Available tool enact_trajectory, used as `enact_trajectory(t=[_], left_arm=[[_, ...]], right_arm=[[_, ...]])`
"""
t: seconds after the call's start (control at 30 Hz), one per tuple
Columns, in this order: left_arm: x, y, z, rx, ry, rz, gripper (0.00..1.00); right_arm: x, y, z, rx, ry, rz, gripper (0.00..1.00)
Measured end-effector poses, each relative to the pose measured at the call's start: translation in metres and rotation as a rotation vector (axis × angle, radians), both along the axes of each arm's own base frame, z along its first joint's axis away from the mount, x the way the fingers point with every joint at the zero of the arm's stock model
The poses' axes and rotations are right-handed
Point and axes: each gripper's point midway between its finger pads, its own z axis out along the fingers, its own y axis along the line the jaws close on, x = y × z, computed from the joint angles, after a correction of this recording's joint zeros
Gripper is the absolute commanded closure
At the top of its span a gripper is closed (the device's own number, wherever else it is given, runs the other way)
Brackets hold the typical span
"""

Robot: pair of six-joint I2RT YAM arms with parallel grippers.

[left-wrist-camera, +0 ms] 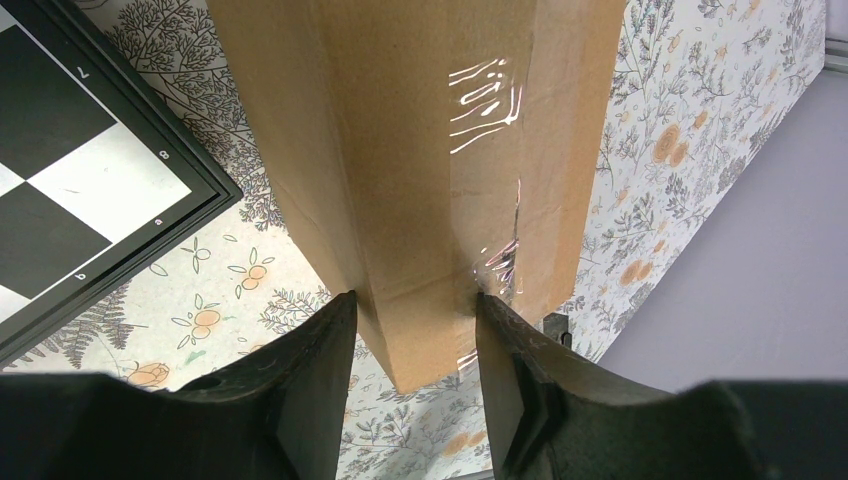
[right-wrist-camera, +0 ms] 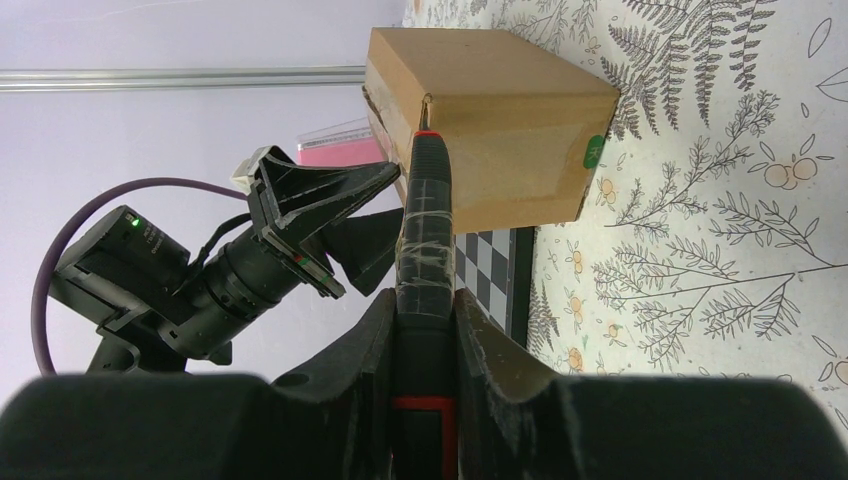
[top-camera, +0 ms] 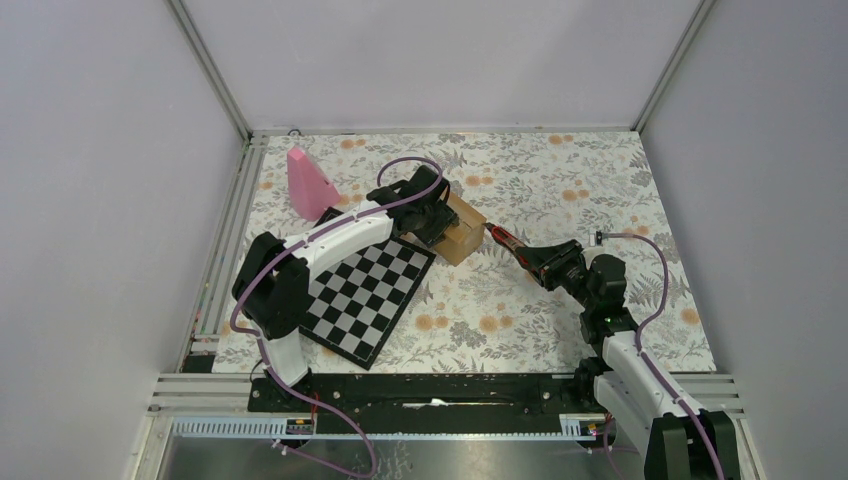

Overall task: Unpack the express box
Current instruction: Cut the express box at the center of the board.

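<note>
A: Start nearest the arm bases. What's there?

B: The chessboard [top-camera: 365, 290], at about 8 o'clock from the middle of the table [top-camera: 560, 170]. Nothing touches it, and I judge it plays no part here.

A: And the right gripper [right-wrist-camera: 425, 340]?

B: It reaches in from the box's 4 o'clock, jaws clamped on the tape-wrapped handle of a red-and-black cutter [right-wrist-camera: 425, 200]. The tip points at the flap seam on the box's edge. I cannot tell whether it touches the cardboard.

A: So where's the express box [top-camera: 465, 232]?

B: Near the table's middle, just beside the chessboard's far corner, with a green mark [right-wrist-camera: 594, 150] on the face towards the right arm.

A: Why is the left gripper [left-wrist-camera: 415, 315] on it?

B: Its part-open fingertips press on the top from the 10 o'clock side, probably to brace the box so the blade's push can't slide it. The clear tape [left-wrist-camera: 485, 100] looks uncut, so I judge the opening hasn't really started.

A: Farthest?

B: A pink cone [top-camera: 308, 182], at the box's 10 o'clock, well apart.
</note>
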Motion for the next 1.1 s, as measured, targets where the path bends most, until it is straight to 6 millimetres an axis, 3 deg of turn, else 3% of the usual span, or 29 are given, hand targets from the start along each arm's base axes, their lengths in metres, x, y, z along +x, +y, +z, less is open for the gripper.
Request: enact_trajectory(t=[1.1], left_arm=[[-0.0002, -0.0002, -0.0001, -0.001, 0.001, -0.001, 0.53]], right_arm=[[0.0015, 0.0012, -0.0013, 0.002, 0.002, 0.007, 1.00]])
